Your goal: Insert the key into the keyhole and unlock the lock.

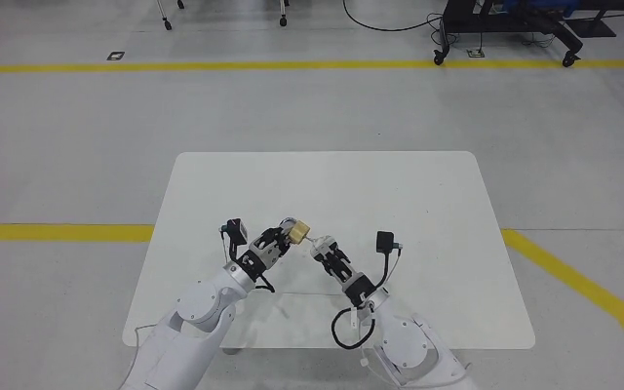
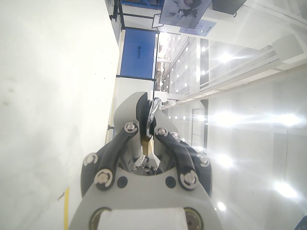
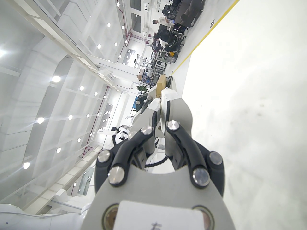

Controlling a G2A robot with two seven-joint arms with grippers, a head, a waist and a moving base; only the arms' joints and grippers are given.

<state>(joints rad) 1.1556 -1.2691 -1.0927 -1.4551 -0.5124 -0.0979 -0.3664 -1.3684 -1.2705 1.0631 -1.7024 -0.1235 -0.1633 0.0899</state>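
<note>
From the top view, both my arms come in over the near edge of the white table (image 1: 409,195). My left gripper (image 1: 282,235) holds the brass lock (image 1: 300,231) in the air over the near half of the table, a little nearer its left edge than its right. My right gripper (image 1: 320,246) faces it from the right, fingertips just beside the lock's body. The two grippers are nose to nose.

In my left wrist view, my left gripper (image 2: 148,118) is clamped on the lock. The silver shackle (image 2: 154,107) is pinched between my dark pads, and the brass body (image 2: 146,146) sits farther back between the fingers (image 2: 129,113), edge-on to the camera. The table (image 2: 48,72) shows pale off to the left.

In my right wrist view, my right gripper (image 3: 165,96) has its fingers drawn together, with no gap showing between the white tips. The lock (image 3: 160,82) shows as a brass block right at those tips, touching or nearly so. I cannot make out the key; whatever is between my fingertips is hidden by them. My left gripper (image 3: 145,111) is just behind the lock, and the table (image 3: 239,96) lies alongside.
</note>
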